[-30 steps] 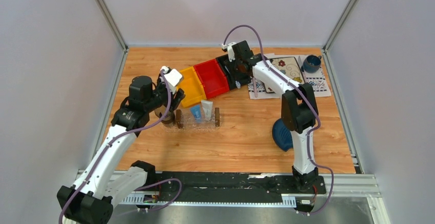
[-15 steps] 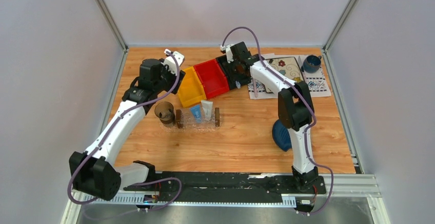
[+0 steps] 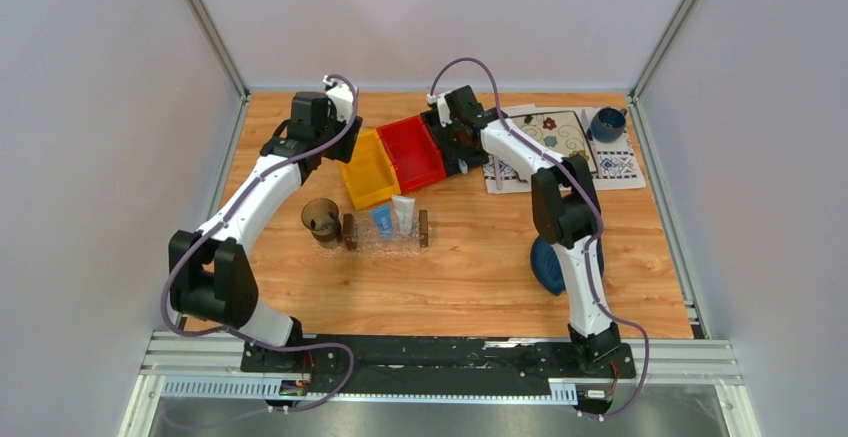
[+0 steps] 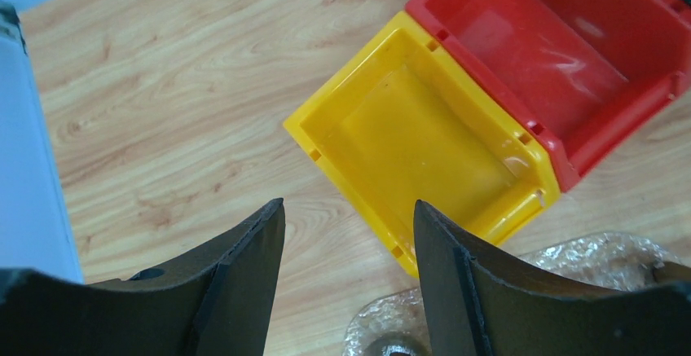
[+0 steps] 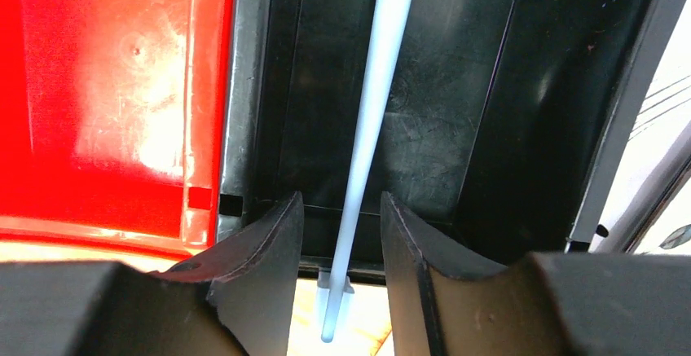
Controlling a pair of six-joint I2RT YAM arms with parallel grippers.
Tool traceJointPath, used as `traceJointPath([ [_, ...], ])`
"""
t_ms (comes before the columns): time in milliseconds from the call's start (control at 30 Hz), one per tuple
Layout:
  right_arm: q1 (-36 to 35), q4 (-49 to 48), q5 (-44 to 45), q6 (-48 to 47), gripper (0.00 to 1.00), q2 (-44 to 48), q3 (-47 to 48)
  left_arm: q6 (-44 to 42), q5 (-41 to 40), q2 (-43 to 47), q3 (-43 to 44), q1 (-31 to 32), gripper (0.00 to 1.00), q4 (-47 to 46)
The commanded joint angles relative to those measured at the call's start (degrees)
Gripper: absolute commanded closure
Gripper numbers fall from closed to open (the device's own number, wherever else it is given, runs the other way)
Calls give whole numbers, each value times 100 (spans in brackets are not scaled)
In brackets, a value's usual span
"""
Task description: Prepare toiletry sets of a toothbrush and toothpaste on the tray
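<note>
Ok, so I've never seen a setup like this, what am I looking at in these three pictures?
Two robot arms with two-finger grippers are bolted to a wooden table. The wide picture looks down from above; the other two come from cameras on each wrist. The left gripper is open and empty, near a yellow bin. The right gripper is open, straddling a pale blue toothbrush resting in a black bin. The clear tray holds a blue tube and a white tube of toothpaste.
</note>
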State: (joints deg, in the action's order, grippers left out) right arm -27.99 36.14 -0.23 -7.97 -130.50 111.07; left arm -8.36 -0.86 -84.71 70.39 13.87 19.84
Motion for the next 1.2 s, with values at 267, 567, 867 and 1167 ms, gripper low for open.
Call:
traceJointPath([
  [267, -5, -213, 252, -82, 59, -169, 346, 801, -828, -968, 502, -139, 33, 433],
  [567, 4, -230, 243, -47, 70, -230, 486, 1196, -529, -1566, 730, -376, 33, 592],
  [867, -5, -204, 216, -21, 78, -275, 504, 1363, -204, -2111, 1029, -499, 35, 688],
  [1167, -5, -160, 164, 6, 93, -257, 504, 1354, -160, -2515, 1486, -578, 41, 838],
])
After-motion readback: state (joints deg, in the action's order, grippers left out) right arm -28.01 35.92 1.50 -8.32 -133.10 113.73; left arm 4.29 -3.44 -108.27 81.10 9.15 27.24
